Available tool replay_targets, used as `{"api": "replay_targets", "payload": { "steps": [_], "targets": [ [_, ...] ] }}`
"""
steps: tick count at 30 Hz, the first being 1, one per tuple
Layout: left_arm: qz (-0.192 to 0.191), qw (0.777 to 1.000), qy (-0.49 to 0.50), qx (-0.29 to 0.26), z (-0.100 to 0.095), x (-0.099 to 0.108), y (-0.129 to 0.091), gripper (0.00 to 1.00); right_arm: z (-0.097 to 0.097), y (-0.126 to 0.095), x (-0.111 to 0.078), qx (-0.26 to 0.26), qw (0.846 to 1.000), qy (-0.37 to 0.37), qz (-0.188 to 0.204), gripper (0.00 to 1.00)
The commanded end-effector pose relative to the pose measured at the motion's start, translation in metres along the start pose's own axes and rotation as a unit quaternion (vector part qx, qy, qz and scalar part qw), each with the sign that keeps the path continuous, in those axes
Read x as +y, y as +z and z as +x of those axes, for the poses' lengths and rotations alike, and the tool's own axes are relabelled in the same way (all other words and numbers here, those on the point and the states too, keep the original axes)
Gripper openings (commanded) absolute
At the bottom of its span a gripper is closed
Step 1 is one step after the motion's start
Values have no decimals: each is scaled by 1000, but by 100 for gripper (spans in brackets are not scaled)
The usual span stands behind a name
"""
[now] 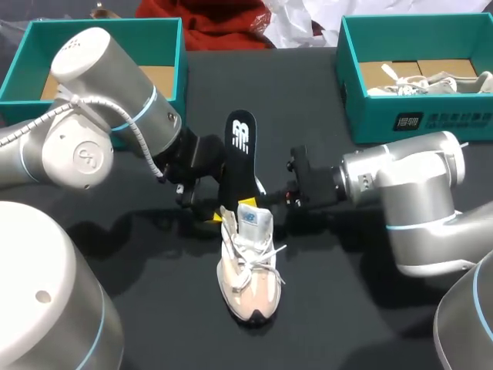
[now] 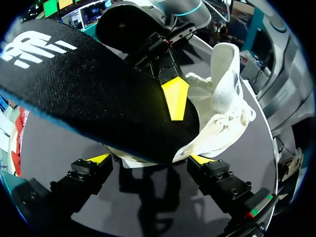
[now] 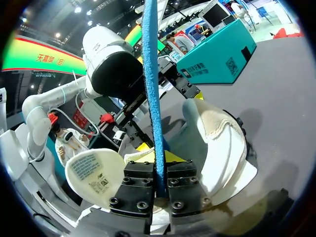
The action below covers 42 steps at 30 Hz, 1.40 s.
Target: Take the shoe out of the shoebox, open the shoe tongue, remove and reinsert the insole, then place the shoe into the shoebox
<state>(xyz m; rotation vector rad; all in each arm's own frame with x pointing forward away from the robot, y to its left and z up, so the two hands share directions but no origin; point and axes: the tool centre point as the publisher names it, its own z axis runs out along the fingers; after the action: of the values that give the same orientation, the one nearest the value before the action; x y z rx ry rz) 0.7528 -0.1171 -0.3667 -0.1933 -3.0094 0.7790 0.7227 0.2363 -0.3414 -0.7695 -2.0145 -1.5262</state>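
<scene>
A white and beige sneaker lies mid-table with its toe toward the front edge. Its black insole stands up out of the heel opening, and my right gripper is shut on its lower end. In the right wrist view the insole shows edge-on, blue, pinched in the right gripper, with the shoe and its raised tongue on either side. My left gripper is open at the heel. In the left wrist view the left gripper straddles the shoe under the insole.
A teal shoebox stands at the back left behind my left arm. A second teal shoebox at the back right holds another pale shoe. Red cloth and white paper lie along the far edge.
</scene>
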Motion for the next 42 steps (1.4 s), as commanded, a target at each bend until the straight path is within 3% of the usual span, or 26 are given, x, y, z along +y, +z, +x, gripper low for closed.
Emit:
{"api": "replay_targets", "payload": {
  "steps": [1,4,15,20,36,39,42],
  "targets": [
    [0,1000,0,-1,0,-1,1,100,-8,2,-4,11,1000,-4,-5,10],
    [0,1000,0,-1,0,-1,1,100,-7,1,-2,17,1000,-10,-11,15],
    [0,1000,0,-1,0,-1,1,100,1,-3,8,24,999,-32,-13,19],
    [0,1000,0,-1,0,-1,1,100,4,-3,13,28,999,-42,-11,30],
    [0,1000,0,-1,0,-1,1,100,7,-7,37,46,996,-78,-28,37],
    [0,1000,0,-1,0,-1,1,100,5,-7,42,49,995,-81,-31,33],
    [0,1000,0,-1,0,-1,1,100,3,-6,45,57,994,-82,-37,9]
  ]
}}
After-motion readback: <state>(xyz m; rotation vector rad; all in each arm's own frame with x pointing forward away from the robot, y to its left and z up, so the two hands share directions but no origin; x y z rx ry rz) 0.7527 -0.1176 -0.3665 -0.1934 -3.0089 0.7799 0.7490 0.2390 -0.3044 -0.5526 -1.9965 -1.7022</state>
